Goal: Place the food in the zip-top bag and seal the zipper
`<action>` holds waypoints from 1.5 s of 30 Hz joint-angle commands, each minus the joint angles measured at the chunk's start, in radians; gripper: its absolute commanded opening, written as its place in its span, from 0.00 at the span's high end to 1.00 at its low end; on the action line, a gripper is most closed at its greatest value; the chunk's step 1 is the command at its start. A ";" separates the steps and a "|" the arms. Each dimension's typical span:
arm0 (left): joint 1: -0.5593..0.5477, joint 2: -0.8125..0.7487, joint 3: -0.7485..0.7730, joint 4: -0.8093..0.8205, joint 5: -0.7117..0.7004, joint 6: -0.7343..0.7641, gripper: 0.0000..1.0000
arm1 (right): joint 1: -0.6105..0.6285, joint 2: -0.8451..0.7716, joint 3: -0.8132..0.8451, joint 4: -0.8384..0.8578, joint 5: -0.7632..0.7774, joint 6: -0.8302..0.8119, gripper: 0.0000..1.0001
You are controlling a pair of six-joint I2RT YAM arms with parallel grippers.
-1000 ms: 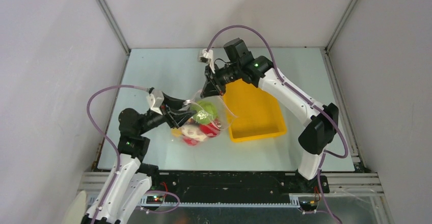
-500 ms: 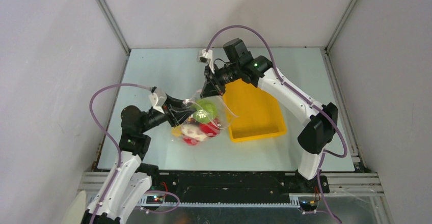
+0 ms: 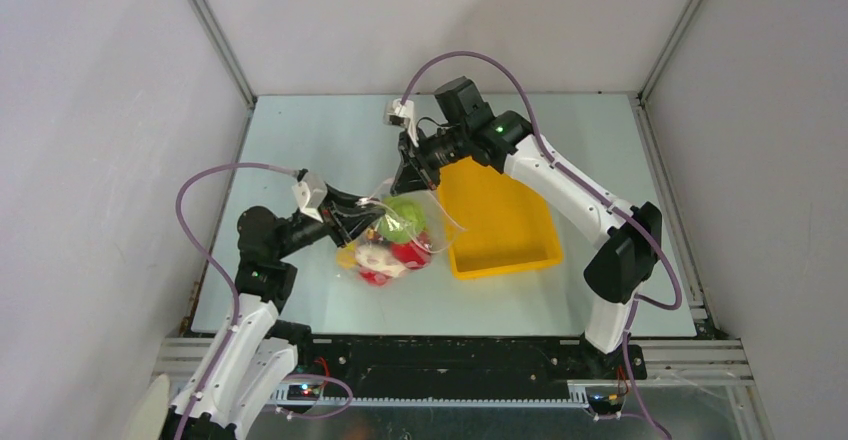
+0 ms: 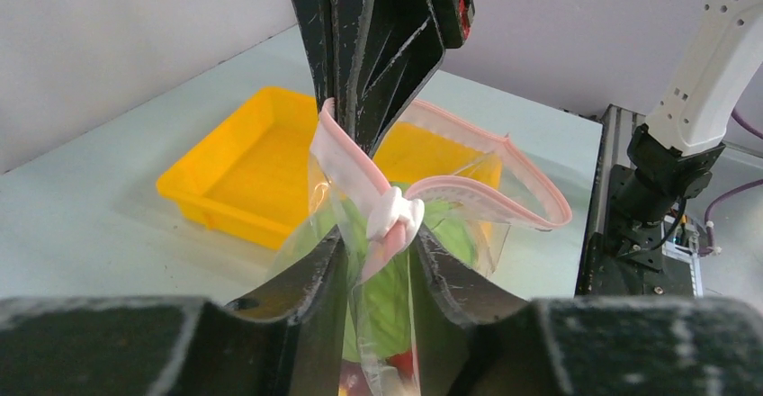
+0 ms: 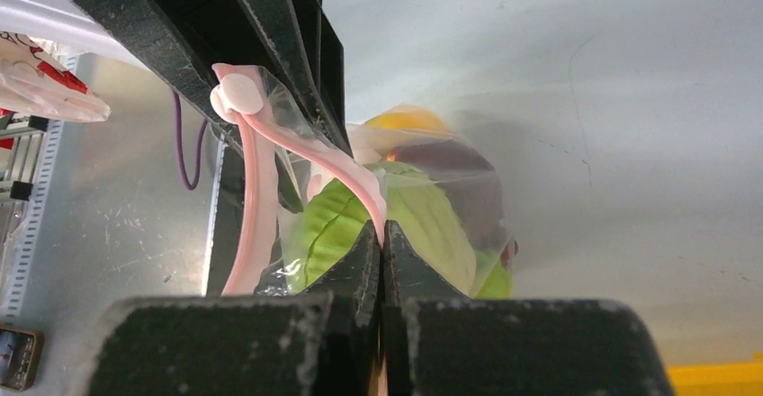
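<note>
The bag [image 3: 398,240] sits on the surface [image 3: 320,150] just left of the yellow tray [image 3: 505,222], between the two arms, with its mouth pulled upward. The food is inside it: a green cabbage [image 3: 402,220] on top, red and white pieces under it, and something yellow at the lower left edge. The right pincer [image 5: 382,241] is closed on the pink zipper [image 4: 468,200], and its tips meet on the strip just above the cabbage. From that pinch the strip runs to a white slider [image 4: 393,216] at the bunched end of the mouth. The left pincer [image 4: 378,265] stands at that end with one jaw on each side of the slider and the gathered film. Its jaws are somewhat apart, and I cannot tell whether they press the film or only flank it. Beyond the slider the zipper hangs as an open loop, so the mouth is unsealed there. The tray's floor is bare yellow.
</note>
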 commanded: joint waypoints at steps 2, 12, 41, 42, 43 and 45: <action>0.009 -0.004 0.020 0.022 0.047 0.025 0.77 | 0.009 -0.009 0.053 0.005 0.002 0.006 1.00; 0.008 -0.058 0.008 0.006 0.027 0.036 1.00 | 0.024 -0.034 0.051 -0.047 0.079 -0.048 0.68; -0.082 -0.179 0.021 -0.048 -0.119 -0.027 1.00 | 0.325 -0.204 -0.059 0.191 0.349 -0.385 0.53; -0.082 -0.180 0.021 -0.049 -0.119 -0.027 1.00 | 0.331 -0.206 -0.060 0.188 0.354 -0.387 0.54; -0.082 -0.179 0.020 -0.048 -0.118 -0.024 1.00 | 0.332 -0.207 -0.062 0.187 0.367 -0.388 0.54; -0.084 -0.181 0.020 -0.052 -0.118 -0.020 1.00 | 0.334 -0.208 -0.066 0.182 0.388 -0.384 0.55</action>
